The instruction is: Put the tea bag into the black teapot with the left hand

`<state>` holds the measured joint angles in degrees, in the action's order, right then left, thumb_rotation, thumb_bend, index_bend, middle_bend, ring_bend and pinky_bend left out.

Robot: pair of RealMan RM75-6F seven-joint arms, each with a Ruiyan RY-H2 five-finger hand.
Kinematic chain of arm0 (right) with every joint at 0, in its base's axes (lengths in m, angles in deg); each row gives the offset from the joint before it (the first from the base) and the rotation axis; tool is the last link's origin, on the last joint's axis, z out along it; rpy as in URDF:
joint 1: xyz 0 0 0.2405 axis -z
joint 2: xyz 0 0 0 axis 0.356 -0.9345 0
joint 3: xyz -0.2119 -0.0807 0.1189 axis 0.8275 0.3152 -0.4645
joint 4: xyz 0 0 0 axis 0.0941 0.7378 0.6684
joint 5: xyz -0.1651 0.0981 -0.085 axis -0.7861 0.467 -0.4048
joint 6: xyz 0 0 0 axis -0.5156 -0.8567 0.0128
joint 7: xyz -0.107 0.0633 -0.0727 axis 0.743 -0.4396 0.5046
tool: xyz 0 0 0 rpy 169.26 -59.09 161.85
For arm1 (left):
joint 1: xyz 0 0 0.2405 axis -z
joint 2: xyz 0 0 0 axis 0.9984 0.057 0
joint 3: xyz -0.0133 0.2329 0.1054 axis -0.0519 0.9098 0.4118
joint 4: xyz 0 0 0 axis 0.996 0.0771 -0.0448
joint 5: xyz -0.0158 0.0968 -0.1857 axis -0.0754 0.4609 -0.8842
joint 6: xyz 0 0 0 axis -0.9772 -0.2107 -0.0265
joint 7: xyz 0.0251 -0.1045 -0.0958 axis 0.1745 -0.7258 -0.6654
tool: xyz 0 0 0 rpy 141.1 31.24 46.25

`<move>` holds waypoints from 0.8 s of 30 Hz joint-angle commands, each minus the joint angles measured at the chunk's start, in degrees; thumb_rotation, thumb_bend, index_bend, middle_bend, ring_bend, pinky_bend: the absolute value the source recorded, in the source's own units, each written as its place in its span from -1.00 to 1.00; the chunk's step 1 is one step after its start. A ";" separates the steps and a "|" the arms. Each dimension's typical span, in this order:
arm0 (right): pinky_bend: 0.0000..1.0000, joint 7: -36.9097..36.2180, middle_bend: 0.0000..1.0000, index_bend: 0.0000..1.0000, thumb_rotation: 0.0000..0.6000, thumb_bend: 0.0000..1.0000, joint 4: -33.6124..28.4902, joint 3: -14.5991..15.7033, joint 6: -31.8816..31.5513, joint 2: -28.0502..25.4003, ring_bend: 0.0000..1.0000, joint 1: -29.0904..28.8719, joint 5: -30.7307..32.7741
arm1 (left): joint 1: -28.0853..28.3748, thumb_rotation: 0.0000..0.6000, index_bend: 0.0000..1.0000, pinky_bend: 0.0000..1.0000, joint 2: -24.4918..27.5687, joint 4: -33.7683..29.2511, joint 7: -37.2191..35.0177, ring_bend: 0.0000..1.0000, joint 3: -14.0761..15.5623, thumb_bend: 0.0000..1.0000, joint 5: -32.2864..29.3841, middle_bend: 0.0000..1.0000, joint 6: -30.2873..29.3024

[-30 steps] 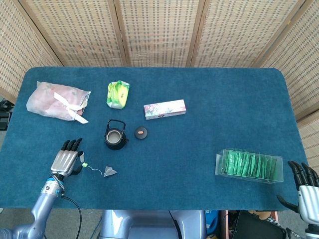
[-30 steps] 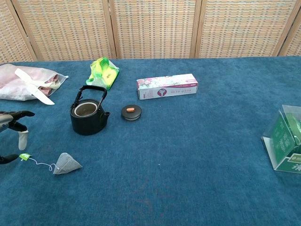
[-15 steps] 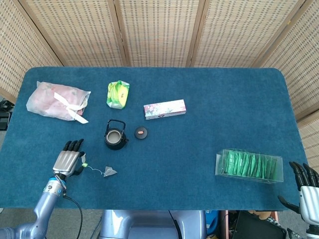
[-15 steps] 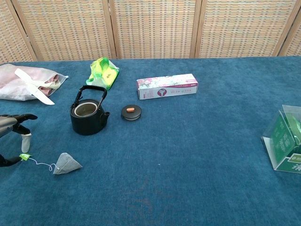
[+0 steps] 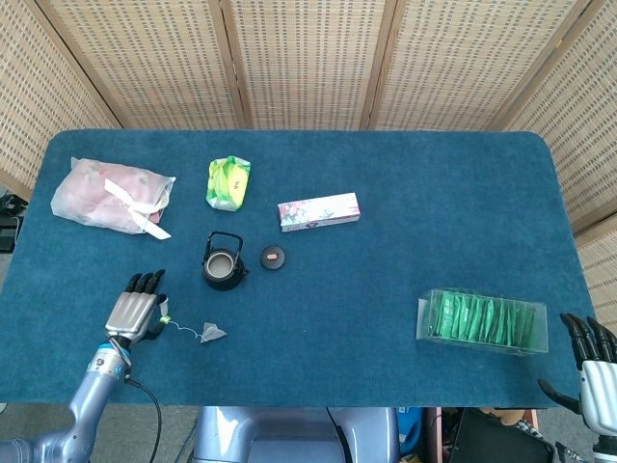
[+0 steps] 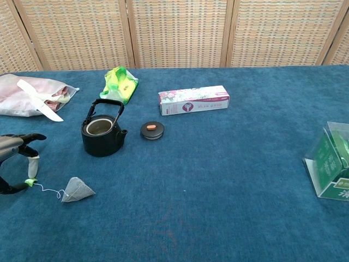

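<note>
Left hand is open at the green tag of the light, limp tea bag, teapot at 1 o'clock.

Floral box, mid-bench toward the far edge: printed lettering on the side, too small to read.
Clear box of green packets, near the right edge: white marks on the green, not legible.
Readable text elsewhere: none.

I see a pink bag at ten o'clock on the desk, a green packet, a floral box, and a clear box at four.
</note>
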<state>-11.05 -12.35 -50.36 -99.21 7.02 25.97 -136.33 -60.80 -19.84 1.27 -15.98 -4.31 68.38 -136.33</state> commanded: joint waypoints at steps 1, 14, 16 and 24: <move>-0.69 -0.03 -0.61 -0.76 1.00 -0.98 0.01 -0.02 -0.03 0.00 -0.84 0.02 0.00 | 0.10 1.00 0.05 -1.00 -0.11 -0.02 0.13 -1.00 -0.04 -0.25 0.08 -1.00 -0.02; -0.69 -0.28 -0.61 -0.76 1.00 -0.98 0.17 -0.01 -0.22 0.00 -0.84 0.23 0.07 | 0.64 1.00 0.05 -1.00 -0.96 -0.02 0.70 -1.00 -0.15 -0.24 -0.15 -1.00 0.45; -0.69 -0.27 -0.61 -0.76 1.00 -0.98 0.13 -0.03 -0.29 -0.02 -0.84 0.26 0.04 | 0.71 1.00 0.05 -1.00 -1.08 -0.13 0.79 -1.00 -0.15 -0.22 -0.11 -1.00 0.44; -0.69 -0.34 -0.61 -0.76 1.00 -0.98 0.14 0.01 -0.41 -0.03 -0.84 0.41 0.02 | 0.77 1.00 0.11 -1.00 -1.24 -0.15 1.06 -1.00 -0.20 -0.17 -0.22 -1.00 0.19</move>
<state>-11.40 -12.21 -50.35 -99.63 6.99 26.38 -136.31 -60.03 -21.09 1.11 -14.91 -4.51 68.16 -136.15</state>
